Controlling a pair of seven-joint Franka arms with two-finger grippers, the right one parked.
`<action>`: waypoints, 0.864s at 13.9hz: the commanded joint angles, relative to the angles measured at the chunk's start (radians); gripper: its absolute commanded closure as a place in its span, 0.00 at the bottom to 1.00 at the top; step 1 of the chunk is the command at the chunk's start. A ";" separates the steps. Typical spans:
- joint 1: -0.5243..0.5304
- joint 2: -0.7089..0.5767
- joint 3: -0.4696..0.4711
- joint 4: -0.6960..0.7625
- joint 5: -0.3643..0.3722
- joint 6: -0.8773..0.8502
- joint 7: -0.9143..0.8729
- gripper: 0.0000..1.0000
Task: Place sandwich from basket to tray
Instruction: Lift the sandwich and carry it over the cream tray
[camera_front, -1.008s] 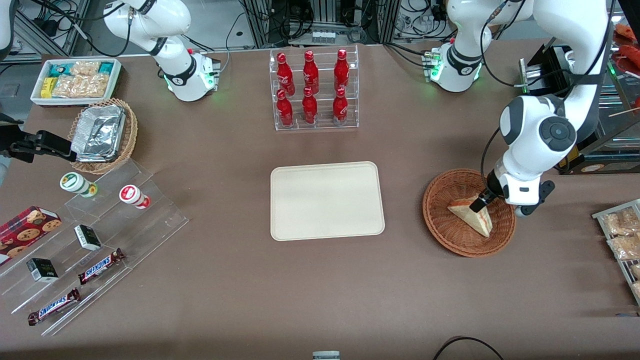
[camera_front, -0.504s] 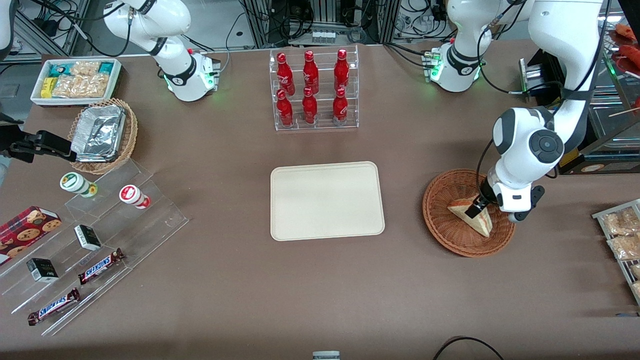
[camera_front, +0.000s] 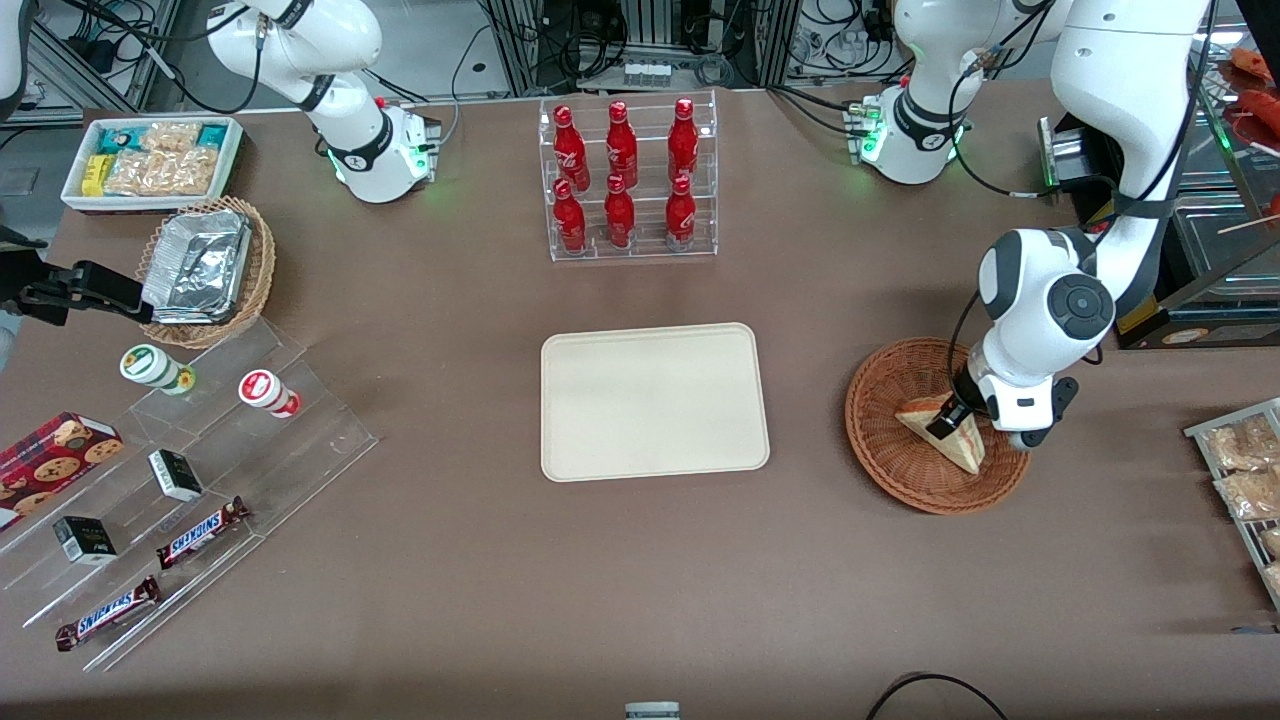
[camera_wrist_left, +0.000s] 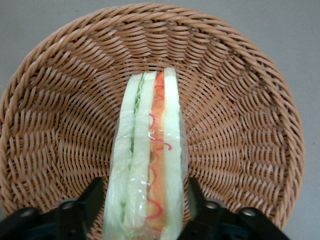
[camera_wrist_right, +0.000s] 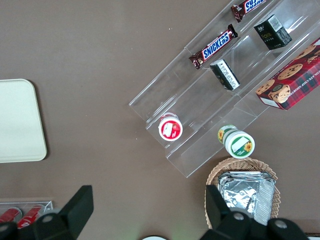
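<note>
Tool (camera_front: 945, 421) of the working arm sits low inside the basket (camera_front: 885, 455), straddling the sandwich (camera_front: 962, 447). Wrist view shows both fingers (camera_wrist_left: 85, 200) spread wide, one on each side of the wedge, each just beside the wrap with a small gap showing; so it is still closing and holds nothing yet. Sandwich stands on edge in the basket, filling stripe up toward the camera, bread faces turned out to the fingers. That pose probably explains the approach: closing across the two flat bread faces gives the pads broad surfaces, better than pinching the pointed end. Judged step: grasp, closing already under way, then lift. Bread is soft and the wrap is slick, so a hard squeeze could crush it and a light one could slip.

Basket rests on the counter (camera_front: 480, 560) toward the working arm's end. Tray (camera_front: 654, 400) lies flat mid-counter, well apart from the basket, nothing on it. Path between basket and tray is bare counter; only the basket wall needs clearing on the way out. Rack of red bottles (camera_front: 625, 180) stands farther from the front camera than the tray, off the likely path. Toward the parked arm's end: foil containers in a tan wicker basket (camera_front: 205, 270), white bin of snack packets (camera_front: 150, 160), acrylic steps with candy bars (camera_front: 200, 530). More snack packets (camera_front: 1240, 470) lie at the working arm's counter edge.
</note>
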 joint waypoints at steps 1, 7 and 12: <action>0.004 0.003 -0.003 0.006 0.019 0.016 -0.031 1.00; -0.010 -0.073 -0.007 0.215 0.024 -0.343 -0.016 1.00; -0.131 -0.034 -0.027 0.536 0.019 -0.642 -0.045 1.00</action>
